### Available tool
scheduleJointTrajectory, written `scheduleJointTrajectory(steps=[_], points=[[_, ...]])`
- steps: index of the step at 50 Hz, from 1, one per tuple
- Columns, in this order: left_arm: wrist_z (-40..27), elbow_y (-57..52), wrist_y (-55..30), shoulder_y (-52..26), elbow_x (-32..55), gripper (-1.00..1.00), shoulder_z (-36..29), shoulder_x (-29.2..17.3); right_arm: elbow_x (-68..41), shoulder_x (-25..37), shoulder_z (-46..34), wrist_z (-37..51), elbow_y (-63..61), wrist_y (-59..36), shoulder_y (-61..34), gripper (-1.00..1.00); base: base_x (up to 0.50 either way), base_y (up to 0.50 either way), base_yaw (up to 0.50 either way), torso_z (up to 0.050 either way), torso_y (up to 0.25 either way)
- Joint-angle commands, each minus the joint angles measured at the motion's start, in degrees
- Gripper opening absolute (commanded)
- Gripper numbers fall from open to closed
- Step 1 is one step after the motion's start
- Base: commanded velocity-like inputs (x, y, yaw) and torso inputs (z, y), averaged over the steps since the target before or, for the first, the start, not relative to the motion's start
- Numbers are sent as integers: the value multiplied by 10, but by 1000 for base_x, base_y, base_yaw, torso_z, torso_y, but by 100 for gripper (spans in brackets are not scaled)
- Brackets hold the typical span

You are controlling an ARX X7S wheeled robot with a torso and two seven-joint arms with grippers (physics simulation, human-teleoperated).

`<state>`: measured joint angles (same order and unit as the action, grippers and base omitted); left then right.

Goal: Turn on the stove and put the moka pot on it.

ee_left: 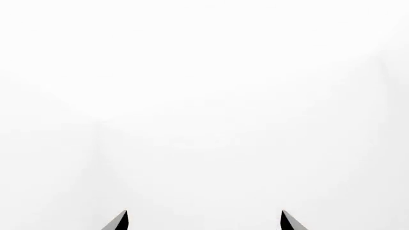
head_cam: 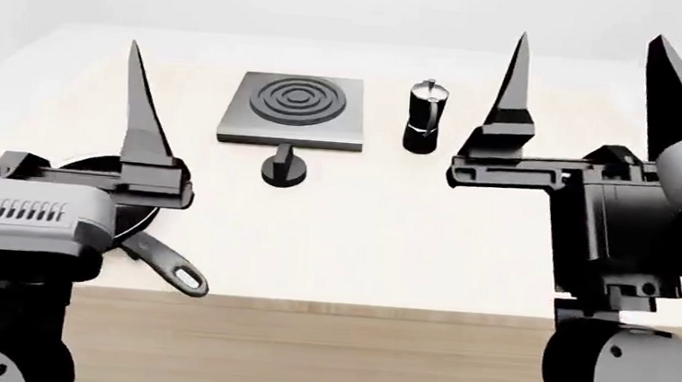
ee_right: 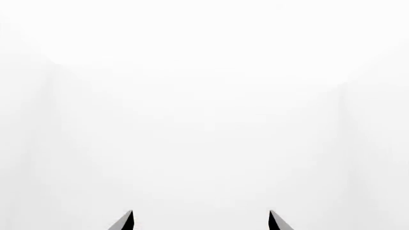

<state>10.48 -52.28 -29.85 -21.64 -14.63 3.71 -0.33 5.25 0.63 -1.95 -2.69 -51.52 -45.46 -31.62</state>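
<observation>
**Both arms raised, nothing touched yet: the knob comes first**

Your left gripper (ee_left: 203,221) points upward with its two fingertips spread wide and nothing between them; its wrist camera sees only blank white. Your right gripper (ee_right: 200,221) is the same: tips well apart, empty, aimed at bare white. In the head view both arms are held high in front of the table (head_cam: 433,251), the right gripper's two fingers standing clearly apart, the left showing one finger only from this angle.

Beyond the fingers, the stove (head_cam: 293,109) lies flat toward the back of the table, its ring burner bare. The round black knob (head_cam: 284,167) stands just in front of it, near its front edge but apart from it. The moka pot (head_cam: 424,117) stands upright just beside the stove's right side, lid on, not touching the hotplate. A black frying pan (head_cam: 146,231) lies near you on the left, mostly hidden behind your left arm.

By the look of it, no step has started. Your next move would be to tip a gripper down from this upright pose and bring it over the knob, straddling its raised grip before twisting. The right arm looks better placed for the pot afterwards, so you could give the knob to the left, minding the pan's handle beneath it.
</observation>
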Motion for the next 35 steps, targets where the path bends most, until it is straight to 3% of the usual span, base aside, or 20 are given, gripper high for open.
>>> scheduleJointTrajectory(steps=[1,35], points=[[30,-77,-36,-31,-21,100,15,3,12,-5,2,-12,-85,-68,-51,100,0,0,0,50,0],[19,-77,-39,-27,6,100,23,3,2,-5,-3,1,-85,-64,-47,100,0,0,0,50,0]])
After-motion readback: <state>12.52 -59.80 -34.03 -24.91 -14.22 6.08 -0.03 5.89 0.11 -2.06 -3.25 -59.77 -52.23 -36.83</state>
